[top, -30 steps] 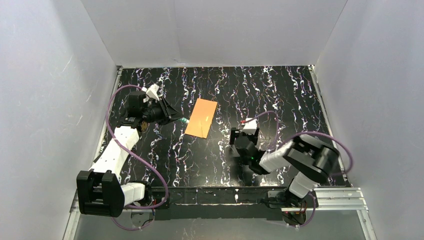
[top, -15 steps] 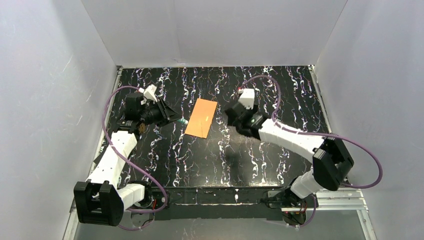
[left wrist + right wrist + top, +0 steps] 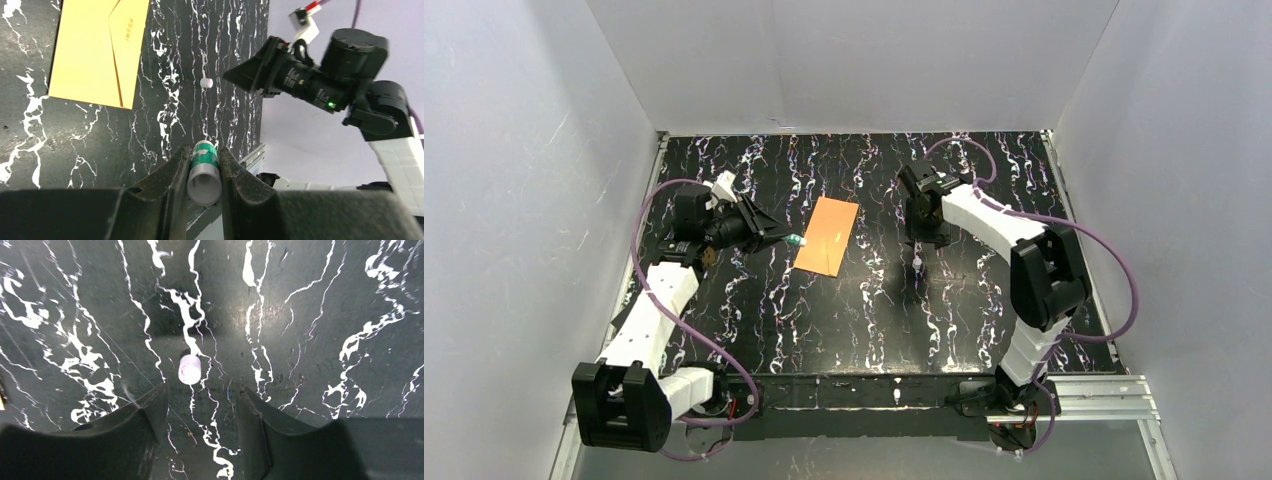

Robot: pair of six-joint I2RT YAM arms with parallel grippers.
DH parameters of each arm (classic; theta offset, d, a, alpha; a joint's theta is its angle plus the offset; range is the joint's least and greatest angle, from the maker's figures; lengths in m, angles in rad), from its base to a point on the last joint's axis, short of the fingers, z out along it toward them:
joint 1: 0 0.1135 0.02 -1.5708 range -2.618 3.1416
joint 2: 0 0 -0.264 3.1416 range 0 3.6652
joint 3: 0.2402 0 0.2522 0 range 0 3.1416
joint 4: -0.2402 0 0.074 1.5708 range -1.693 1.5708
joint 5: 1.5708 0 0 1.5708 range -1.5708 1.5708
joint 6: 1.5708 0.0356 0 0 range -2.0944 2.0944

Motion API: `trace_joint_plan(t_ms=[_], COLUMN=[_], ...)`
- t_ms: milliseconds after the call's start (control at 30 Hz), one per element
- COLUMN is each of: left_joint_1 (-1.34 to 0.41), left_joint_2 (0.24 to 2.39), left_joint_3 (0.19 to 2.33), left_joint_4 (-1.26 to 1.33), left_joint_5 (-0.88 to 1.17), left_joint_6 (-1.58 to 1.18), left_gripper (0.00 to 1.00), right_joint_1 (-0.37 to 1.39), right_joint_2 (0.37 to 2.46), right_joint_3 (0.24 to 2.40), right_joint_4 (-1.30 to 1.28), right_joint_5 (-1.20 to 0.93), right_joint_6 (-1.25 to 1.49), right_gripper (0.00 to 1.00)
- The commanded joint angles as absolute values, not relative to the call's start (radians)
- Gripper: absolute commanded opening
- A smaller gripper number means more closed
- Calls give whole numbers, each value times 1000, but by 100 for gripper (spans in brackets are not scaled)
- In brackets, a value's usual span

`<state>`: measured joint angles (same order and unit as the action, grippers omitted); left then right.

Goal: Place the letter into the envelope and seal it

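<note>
Orange envelope (image 3: 826, 235) lies unmoved just ahead of the left jaws, which stay clamped on a glue stick (image 3: 204, 172); the right jaws, apart, have swung over a small white cap (image 3: 189, 369).

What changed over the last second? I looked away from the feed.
The right arm turned its tool and shifted it a little; the right tool now hangs open over the small white cap, not touching it. Nothing visibly taken or let go. The left tool barely shifted, still clamped on the glue stick; the envelope lies where it was.
</note>
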<state>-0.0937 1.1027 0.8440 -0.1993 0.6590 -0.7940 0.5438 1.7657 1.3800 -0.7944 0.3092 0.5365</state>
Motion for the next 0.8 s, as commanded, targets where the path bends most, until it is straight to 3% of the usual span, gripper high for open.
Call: trace_joint_plan(t_ms=[0,133,333,767], left_joint_1=[-89,-89,-89,-89], left_joint_2=[1118,1128,1133,1140], left_joint_3=[841,844,835,852], left_joint_4=[-156,-155,-154,-167], left_joint_5=[707,707,696,666], left_joint_6=[-851,-850,-852,-844], left_gripper=[0,0,0,0], right_joint_1=[526,518,518,518], right_joint_2=[1796,1825,1847,1909], right_joint_3=[1410,1379,1356,1365], right_joint_4=[-840,-824,-770,-769], right_joint_5=[235,190,172,166], right_joint_6=[502,497,472,463], right_gripper=[56,52,61,51])
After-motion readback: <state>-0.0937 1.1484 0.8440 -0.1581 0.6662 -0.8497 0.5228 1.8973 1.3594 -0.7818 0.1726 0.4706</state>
